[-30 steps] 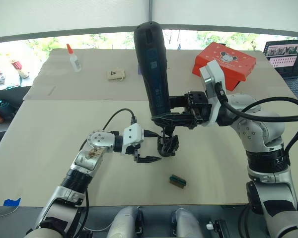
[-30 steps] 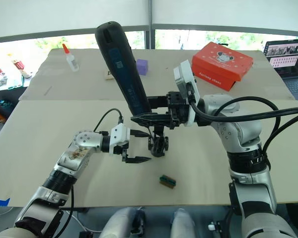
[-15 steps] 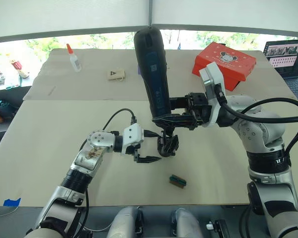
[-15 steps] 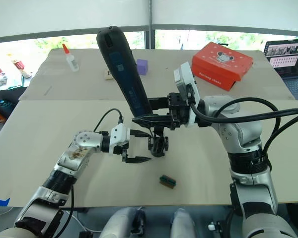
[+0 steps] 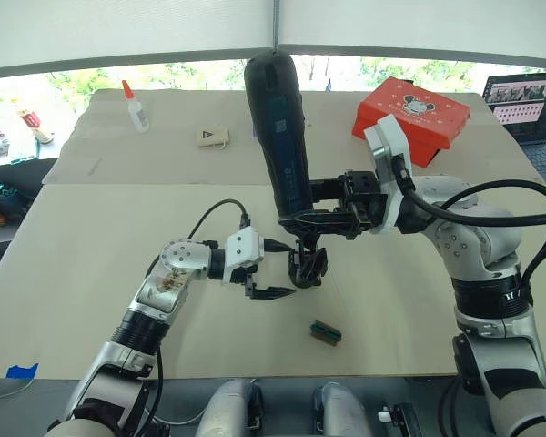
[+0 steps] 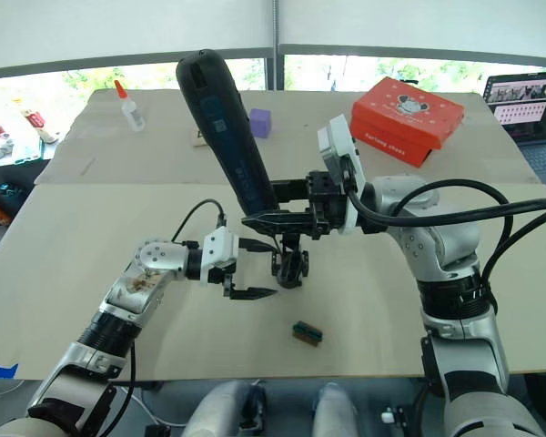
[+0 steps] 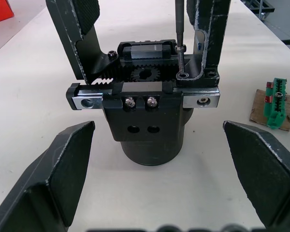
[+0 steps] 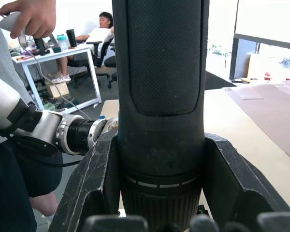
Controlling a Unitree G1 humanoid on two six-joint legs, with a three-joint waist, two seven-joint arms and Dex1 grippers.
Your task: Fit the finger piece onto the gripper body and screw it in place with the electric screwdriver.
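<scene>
The gripper body (image 5: 308, 266) stands upright mid-table on its round base (image 7: 151, 140), with two black fingers rising from it. The finger piece (image 7: 210, 38) sits on the body's carriage. The electric screwdriver (image 5: 280, 127) is held nearly upright above it, with my right gripper (image 5: 314, 218) shut around its lower barrel (image 8: 159, 72). Its thin bit (image 7: 180, 29) comes down onto a screw at the foot of the finger piece. My left gripper (image 5: 278, 269) is open just left of the body, one finger (image 7: 53, 174) on each side of the base without touching it.
A small green-and-dark block (image 5: 326, 333) lies near the front edge. At the back are a red box (image 5: 411, 111), a glue bottle (image 5: 135, 107), a small card (image 5: 213, 137), a purple cube (image 6: 260, 121) and a laptop (image 5: 528, 105). A person's hand (image 8: 29, 14) shows beyond the table.
The screwdriver's top has swayed very slightly. The gripper body and my left gripper have stayed where they were.
</scene>
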